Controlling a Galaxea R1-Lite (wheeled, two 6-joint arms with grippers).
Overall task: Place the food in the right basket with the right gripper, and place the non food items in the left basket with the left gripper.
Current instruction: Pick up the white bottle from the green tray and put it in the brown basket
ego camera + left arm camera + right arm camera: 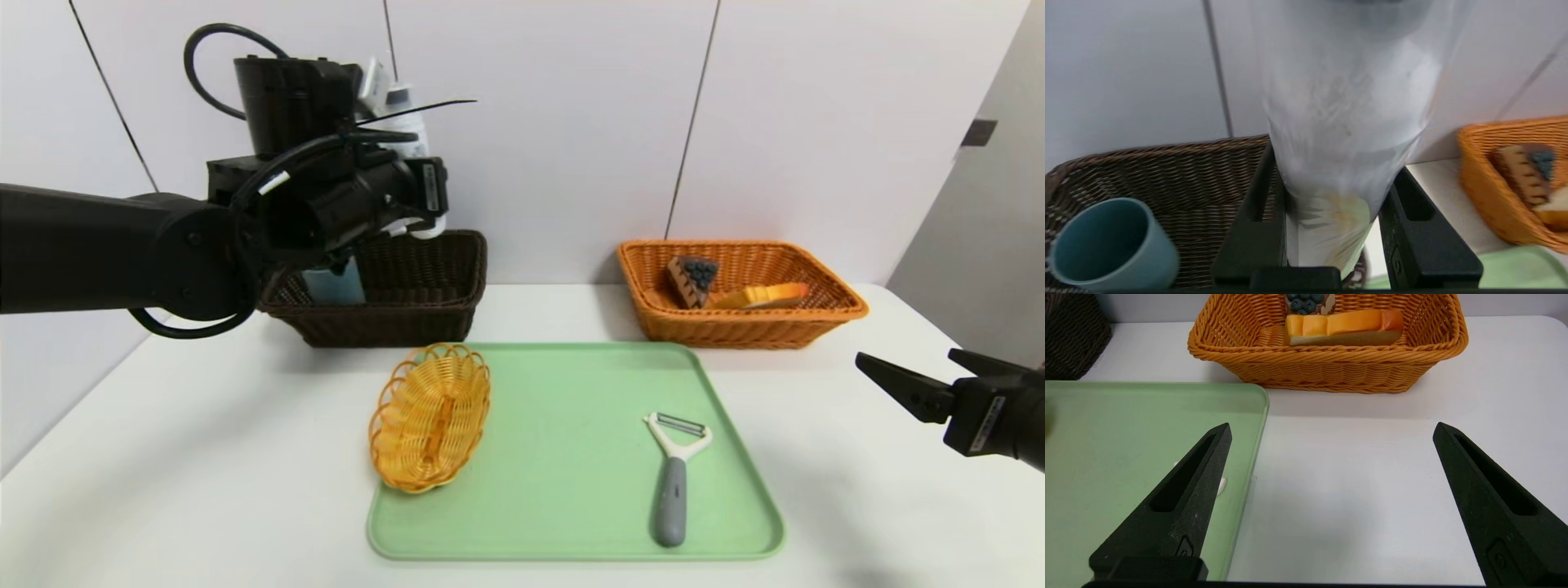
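Left wrist view: the left gripper (1337,204) grips a white bottle (1347,122) above the dark basket (1208,151) — released off-centre, it could clip the rim or knock the cup (1114,245); the right gripper (1333,433), spread wide and empty, waits beside the tray (1147,428).

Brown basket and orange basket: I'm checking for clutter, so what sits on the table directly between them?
Nothing: between brown basket and orange basket, the head view shows only bare table.

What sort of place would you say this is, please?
Probably a robot sorting station set up on a white table, rather than a real kitchen: two wicker baskets stand behind a green tray, with plain panels behind.
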